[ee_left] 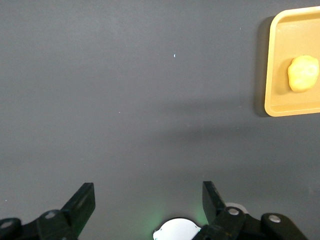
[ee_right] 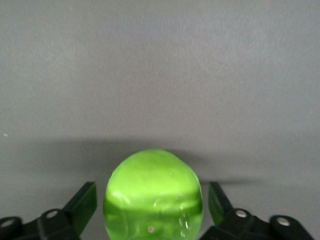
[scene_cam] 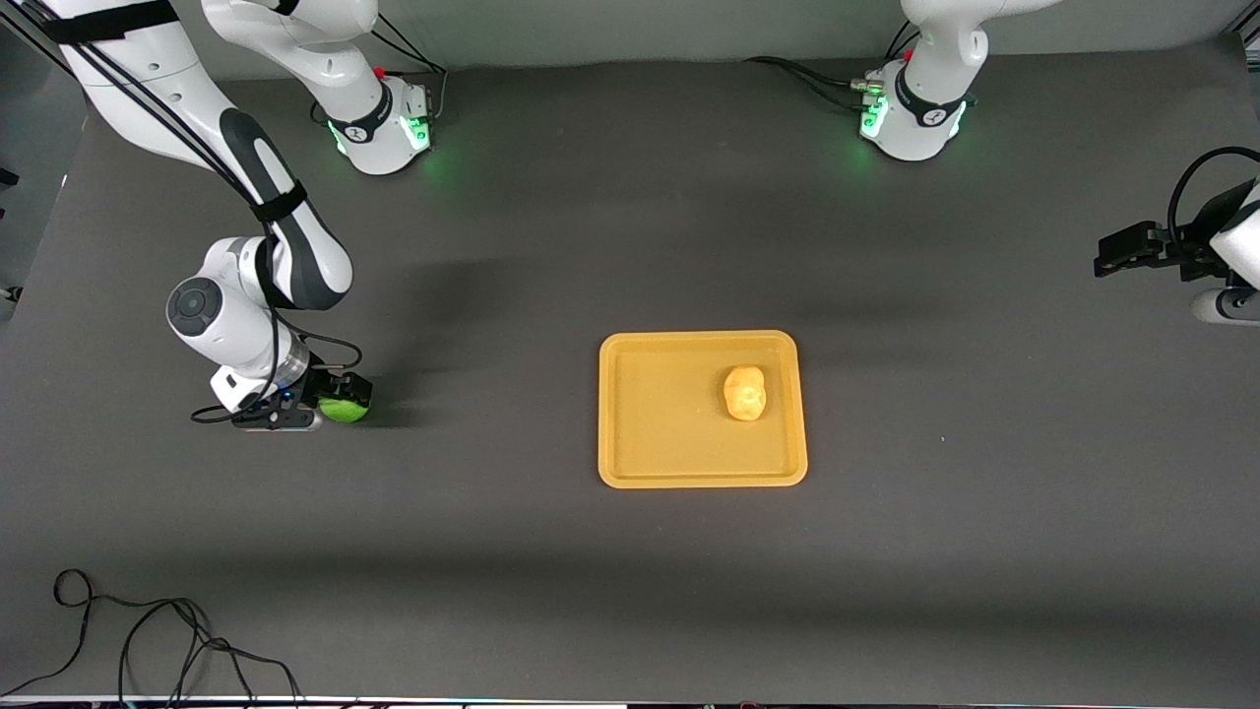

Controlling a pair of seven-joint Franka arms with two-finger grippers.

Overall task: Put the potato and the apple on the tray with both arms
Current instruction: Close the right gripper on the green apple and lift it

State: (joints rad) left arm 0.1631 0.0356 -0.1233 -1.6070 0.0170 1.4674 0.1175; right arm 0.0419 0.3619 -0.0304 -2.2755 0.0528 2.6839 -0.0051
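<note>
The green apple (scene_cam: pixel 346 408) rests on the dark table toward the right arm's end. My right gripper (scene_cam: pixel 338 401) is down around it. In the right wrist view the apple (ee_right: pixel 152 192) sits between the open fingers (ee_right: pixel 82 202), with a thin gap on each side. The pale yellow potato (scene_cam: pixel 745 392) lies on the orange tray (scene_cam: pixel 630 463) in the middle of the table, in the half toward the left arm. My left gripper (scene_cam: pixel 1112 256) waits open and empty above the table's left-arm end. Its wrist view shows the potato (ee_left: pixel 303 73) on the tray (ee_left: pixel 280 107).
Both white arm bases (scene_cam: pixel 379 128) (scene_cam: pixel 911 118) with green lights stand along the table edge farthest from the front camera. A loose black cable (scene_cam: pixel 148 630) lies at the nearest edge toward the right arm's end. Bare dark mat separates the apple and the tray.
</note>
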